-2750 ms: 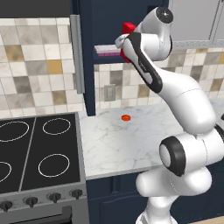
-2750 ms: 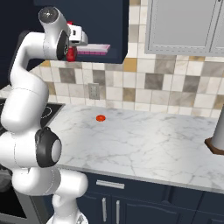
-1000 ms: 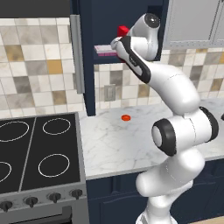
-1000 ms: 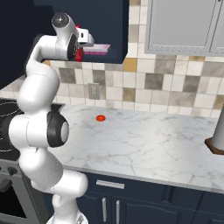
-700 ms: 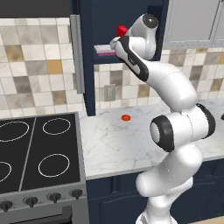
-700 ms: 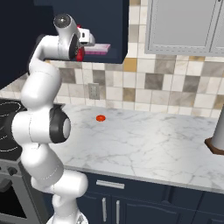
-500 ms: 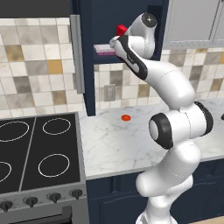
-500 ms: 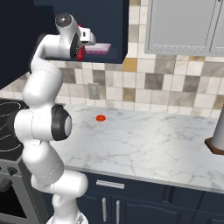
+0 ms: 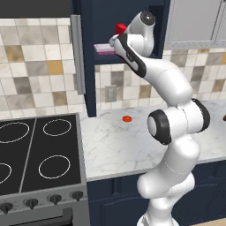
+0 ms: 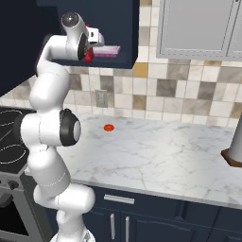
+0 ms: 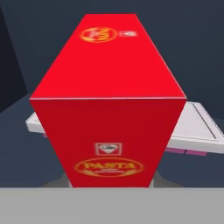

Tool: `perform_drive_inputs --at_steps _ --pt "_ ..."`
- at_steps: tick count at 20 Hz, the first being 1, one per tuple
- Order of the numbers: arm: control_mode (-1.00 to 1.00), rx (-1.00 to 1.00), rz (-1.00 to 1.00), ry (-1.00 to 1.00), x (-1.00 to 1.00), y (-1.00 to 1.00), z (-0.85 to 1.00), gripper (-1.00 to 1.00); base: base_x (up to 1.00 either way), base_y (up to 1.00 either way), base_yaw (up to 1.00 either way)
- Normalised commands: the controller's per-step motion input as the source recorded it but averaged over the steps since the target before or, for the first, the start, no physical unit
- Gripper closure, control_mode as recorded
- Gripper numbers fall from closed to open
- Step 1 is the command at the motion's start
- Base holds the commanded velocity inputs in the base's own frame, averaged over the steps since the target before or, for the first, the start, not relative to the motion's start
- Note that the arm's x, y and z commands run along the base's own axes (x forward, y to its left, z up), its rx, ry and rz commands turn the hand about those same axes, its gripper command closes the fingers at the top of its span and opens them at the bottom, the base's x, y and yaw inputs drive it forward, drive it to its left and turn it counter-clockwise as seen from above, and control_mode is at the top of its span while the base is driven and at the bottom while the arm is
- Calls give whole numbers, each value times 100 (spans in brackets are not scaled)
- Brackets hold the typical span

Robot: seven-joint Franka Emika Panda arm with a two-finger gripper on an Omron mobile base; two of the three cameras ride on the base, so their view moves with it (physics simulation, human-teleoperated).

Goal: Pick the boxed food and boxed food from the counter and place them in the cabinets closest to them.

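At the top centre of the left base frame I see my claw (image 9: 118, 37) pinching the red pasta box (image 11: 107, 98) inside the open navy cabinet (image 9: 88, 66), just in front of a flat pink-white tray (image 10: 108, 50)

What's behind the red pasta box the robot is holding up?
Behind the red pasta box lies a flat white and pink thing on the dark cabinet floor. Its middle is hidden by the box, so what it is stays unclear. Further back is the dark cabinet wall.
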Motion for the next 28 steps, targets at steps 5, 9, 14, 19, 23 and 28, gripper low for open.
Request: perform_drive_inputs --at_steps 5,9,14,19,23,28 --pt "-100 -3 0 0 17 3 -12 100 0 0 0" --pt "-100 -2 0 0 14 1 -13 100 0 0 0" --pt "-100 0 0 0 17 0 -12 100 0 0 0" --pt "-100 0 0 -2 19 0 -17 100 0 0 0" --pt "-100 0 0 -4 20 0 -18 100 0 0 0" --pt "-100 0 0 -2 20 0 -15 100 0 0 0"
